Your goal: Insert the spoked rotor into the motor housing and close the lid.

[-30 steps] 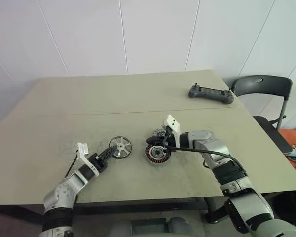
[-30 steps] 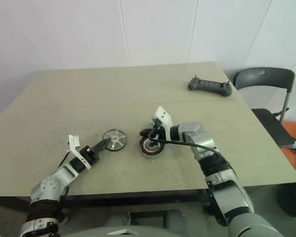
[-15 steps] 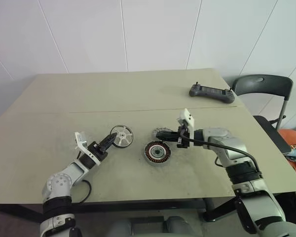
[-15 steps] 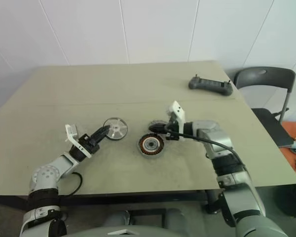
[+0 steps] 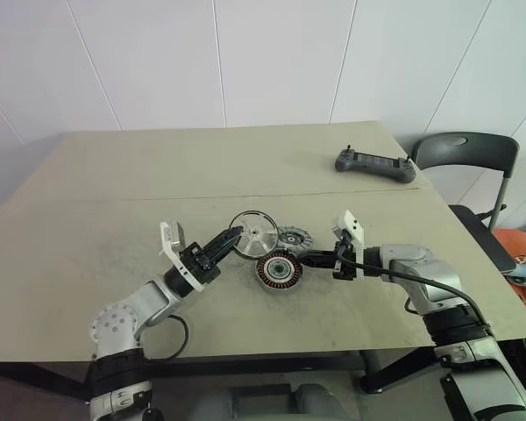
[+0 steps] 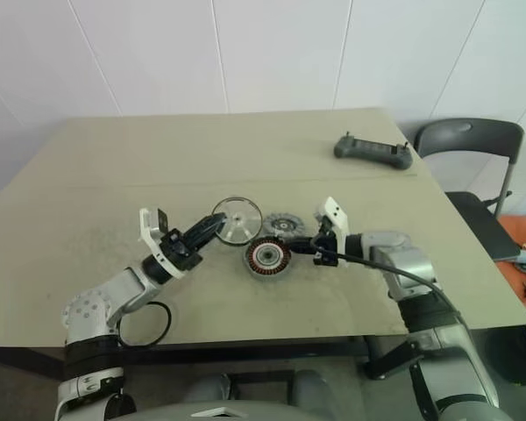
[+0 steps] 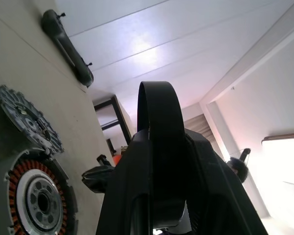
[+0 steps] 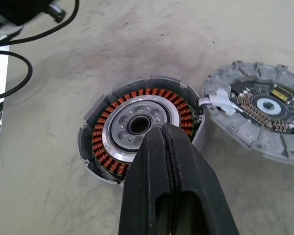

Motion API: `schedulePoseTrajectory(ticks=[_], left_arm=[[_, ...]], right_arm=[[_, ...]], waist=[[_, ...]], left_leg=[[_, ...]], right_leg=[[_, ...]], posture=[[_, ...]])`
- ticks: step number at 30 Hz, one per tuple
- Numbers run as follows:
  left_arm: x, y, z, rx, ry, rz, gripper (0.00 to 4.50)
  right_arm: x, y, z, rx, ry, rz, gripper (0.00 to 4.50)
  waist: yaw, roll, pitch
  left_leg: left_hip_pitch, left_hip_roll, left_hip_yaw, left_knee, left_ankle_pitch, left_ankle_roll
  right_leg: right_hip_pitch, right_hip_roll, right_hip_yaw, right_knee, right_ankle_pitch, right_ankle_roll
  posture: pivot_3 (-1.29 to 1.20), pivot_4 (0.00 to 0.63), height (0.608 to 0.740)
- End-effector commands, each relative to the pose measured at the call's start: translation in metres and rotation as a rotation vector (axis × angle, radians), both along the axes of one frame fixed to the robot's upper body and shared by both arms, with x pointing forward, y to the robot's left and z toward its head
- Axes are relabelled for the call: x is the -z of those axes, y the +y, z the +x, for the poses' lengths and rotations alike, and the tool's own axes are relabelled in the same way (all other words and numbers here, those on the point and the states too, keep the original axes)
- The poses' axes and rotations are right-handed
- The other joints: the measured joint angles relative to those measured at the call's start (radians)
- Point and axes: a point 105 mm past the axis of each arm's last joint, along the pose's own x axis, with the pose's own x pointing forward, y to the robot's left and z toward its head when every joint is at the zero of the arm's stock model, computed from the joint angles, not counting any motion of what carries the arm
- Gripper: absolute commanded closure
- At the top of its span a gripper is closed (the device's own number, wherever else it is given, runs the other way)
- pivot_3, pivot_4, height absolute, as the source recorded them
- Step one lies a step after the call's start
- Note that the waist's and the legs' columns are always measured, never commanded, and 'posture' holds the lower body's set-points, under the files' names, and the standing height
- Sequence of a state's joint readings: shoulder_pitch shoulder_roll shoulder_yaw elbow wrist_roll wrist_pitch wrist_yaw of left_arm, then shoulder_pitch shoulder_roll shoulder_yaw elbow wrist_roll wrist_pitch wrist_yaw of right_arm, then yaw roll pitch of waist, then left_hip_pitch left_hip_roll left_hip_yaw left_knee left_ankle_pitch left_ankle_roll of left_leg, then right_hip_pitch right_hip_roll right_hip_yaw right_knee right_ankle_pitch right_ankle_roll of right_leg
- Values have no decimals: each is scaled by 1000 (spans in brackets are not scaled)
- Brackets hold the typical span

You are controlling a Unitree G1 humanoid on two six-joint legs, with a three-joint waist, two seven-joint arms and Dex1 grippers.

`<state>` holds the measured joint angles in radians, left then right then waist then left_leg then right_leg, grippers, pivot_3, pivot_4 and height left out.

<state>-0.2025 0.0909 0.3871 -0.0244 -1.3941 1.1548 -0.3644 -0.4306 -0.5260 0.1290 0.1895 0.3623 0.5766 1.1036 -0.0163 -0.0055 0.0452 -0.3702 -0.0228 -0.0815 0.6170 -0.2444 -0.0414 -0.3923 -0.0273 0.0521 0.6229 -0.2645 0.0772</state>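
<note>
Beige and faintly scuffed, the desk (image 5: 96,175) stands against a wall of white panels (image 5: 272,61), with a dark chair (image 5: 466,153) off its right corner. Taking the motor housing (image 5: 280,270) as the landmark: it lies flat on the desk near the front edge, its open face up, copper windings ringing a pale centre. Just behind it, touching or nearly so, lies a grey lid (image 5: 292,238) with a circuit board showing on its upper face; a short white lead joins the two. Far behind the housing, toward the back right of the desk, lies a dark controller (image 5: 375,166).

To the housing's left and a little above it, the spoked rotor (image 5: 252,234) is off the desk, pinched at its rim by the left hand (image 5: 231,237). The disc is tilted up toward its edge, its broad face turned toward the camera and its axle pointing roughly back toward the robot; its lower rim hangs just left of the housing, apart from it.

On the housing's right side, the right hand (image 5: 309,259) points at it with both fingers pressed together on nothing, the tips close above the housing's rim.
</note>
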Motion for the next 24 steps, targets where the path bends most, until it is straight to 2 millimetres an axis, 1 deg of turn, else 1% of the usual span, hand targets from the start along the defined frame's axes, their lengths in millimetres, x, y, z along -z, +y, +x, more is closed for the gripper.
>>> schedulePoseTrajectory(ticks=[1,7,11,16,19,24], left_arm=[[-15,-10,-8,47,-39,-33,3720],[-11,-16,-6,52,-8,-31,3720],[-8,-9,6,9,10,-31,3720],[-3,-8,11,8,31,-33,3720],[-2,-8,12,19,43,-40,3720],[1,-17,3,70,55,-54,3720]], right_arm=[[-19,3,2,1,-66,36,4500],[-22,2,1,20,-75,42,4500],[-22,2,0,30,-77,46,4500],[-22,1,-1,40,-78,48,4500],[-23,0,0,44,-81,50,4500],[-22,1,1,51,-80,50,4500]], waist=[[1,0,0],[2,0,0],[2,0,0],[2,0,0],[2,0,0],[2,0,0]], left_leg=[[0,0,0,0,0,0],[0,0,0,1,0,0],[0,0,0,1,0,0],[0,0,0,1,0,0],[0,0,0,1,0,0],[0,0,0,1,0,0]], right_leg=[[0,0,0,0,0,0],[0,0,0,0,0,0],[0,0,0,0,0,-1],[0,0,0,0,0,-1],[0,0,0,0,0,-1],[0,0,0,0,1,-1]], posture=[[0,0,740],[0,0,740],[0,0,740],[0,0,740],[0,0,740],[0,0,740]])
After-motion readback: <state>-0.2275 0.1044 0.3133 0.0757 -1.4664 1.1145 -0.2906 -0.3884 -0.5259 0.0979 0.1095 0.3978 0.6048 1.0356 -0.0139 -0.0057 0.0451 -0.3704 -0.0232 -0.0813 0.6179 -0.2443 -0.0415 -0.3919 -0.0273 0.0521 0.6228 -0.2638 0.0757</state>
